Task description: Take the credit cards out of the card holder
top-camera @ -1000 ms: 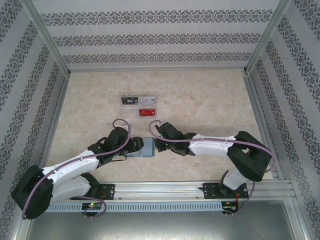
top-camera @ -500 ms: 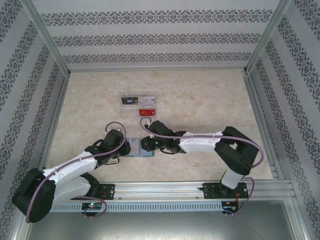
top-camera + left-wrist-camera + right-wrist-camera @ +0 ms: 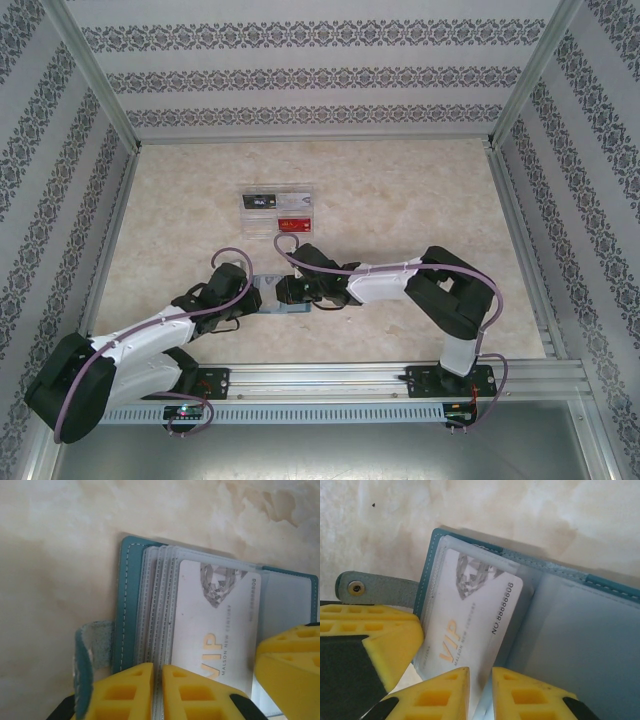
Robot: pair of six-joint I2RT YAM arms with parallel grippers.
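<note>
The teal card holder lies open near the table's front, between my two grippers. In the left wrist view the card holder shows a stack of clear sleeves. A white VIP card sits in the top sleeve. My left gripper is shut on the sleeves' near edge; from above it is at the holder's left side. My right gripper is slightly open at the lower corner of the white card, which lies askew in its sleeve. From above, the right gripper is over the holder.
A clear plastic tray with black, silver and red cards stands behind the holder. The holder's snap strap sticks out to its side. Each wrist view catches the other gripper's yellow finger close by. Patterned walls ring the table.
My left gripper has closed on the sleeves and drawn slightly left. The right arm has swung left, bringing its gripper over the holder onto the card.
</note>
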